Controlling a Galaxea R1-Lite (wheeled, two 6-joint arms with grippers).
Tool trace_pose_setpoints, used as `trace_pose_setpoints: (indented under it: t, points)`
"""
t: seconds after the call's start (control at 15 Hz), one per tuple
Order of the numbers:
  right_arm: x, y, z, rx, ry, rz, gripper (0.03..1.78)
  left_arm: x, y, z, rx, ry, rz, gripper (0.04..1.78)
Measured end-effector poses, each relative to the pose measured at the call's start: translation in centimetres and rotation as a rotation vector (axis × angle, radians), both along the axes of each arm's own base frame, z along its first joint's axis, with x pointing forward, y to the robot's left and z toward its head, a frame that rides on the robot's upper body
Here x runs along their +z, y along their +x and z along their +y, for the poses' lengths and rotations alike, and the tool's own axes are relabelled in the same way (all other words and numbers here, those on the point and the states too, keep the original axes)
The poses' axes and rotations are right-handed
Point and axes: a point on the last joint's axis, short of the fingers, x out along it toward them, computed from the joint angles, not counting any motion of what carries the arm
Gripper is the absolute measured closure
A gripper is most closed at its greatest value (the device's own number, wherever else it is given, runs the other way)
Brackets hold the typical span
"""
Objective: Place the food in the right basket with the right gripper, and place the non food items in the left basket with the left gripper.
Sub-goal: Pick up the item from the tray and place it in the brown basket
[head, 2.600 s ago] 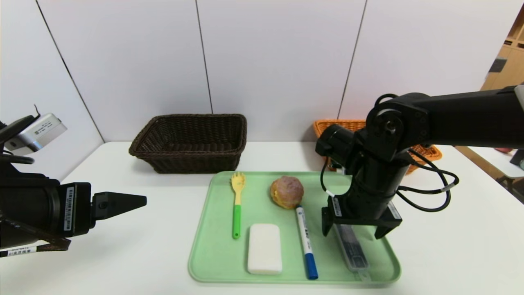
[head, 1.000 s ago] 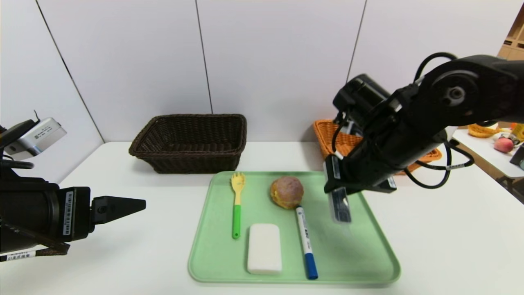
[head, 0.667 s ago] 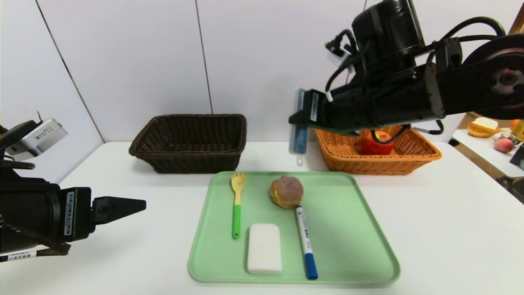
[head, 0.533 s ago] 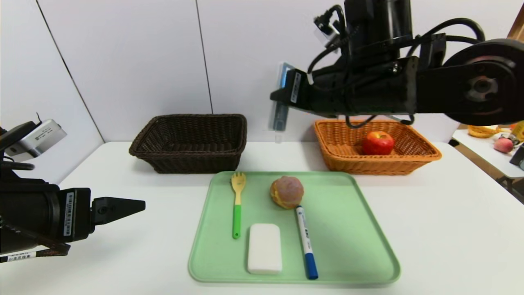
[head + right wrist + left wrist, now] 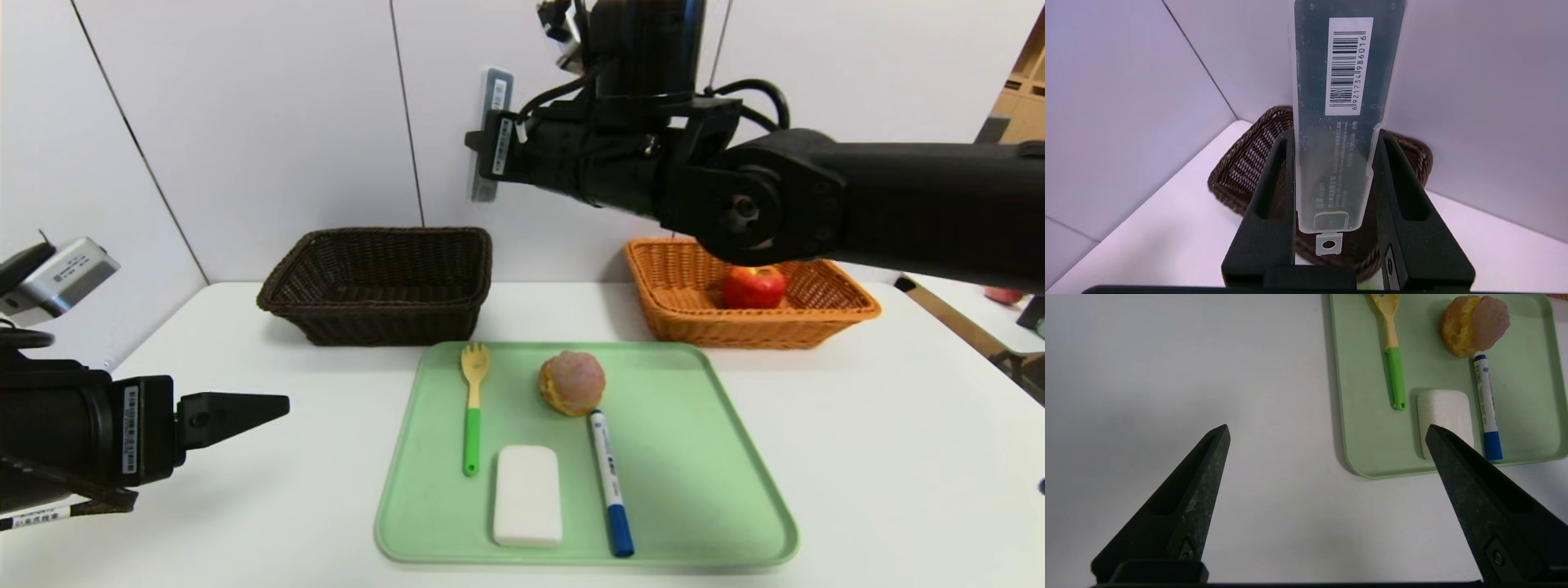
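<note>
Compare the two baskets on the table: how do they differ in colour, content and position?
The left basket is dark brown; the right basket is orange-tan. The left basket looks empty in the head view, while the right basket holds a red apple. The left basket stands behind the tray's left corner, the right basket behind its right corner. Both are woven, rectangular and stand near the wall.
</note>
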Motion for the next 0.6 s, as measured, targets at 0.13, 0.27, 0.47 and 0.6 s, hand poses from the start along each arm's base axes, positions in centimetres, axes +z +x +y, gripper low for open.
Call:
trace_pose_setpoints:
  t: [0.13,0.27,0.47,0.6]
  points:
    - [-1.7,1.1,1.2,0.011,0.007,-0.016,1.27,-0.4,-0.1,0.1,-0.003,0.008,0.007,0.13]
    - [-3.7,2.4,2.3,0.016,0.022,-0.039,1.27,-0.5,-0.2,0.1,-0.002,0.007,0.006,0.13]
    - [-7.3,3.9,3.7,0.017,0.000,-0.024,1.27,-0.7,-0.2,0.1,-0.002,0.011,0.013,0.13]
    - [-9.0,4.4,4.5,0.022,-0.015,-0.014,1.27,-0.9,-0.2,0.1,0.000,0.013,0.019,0.13]
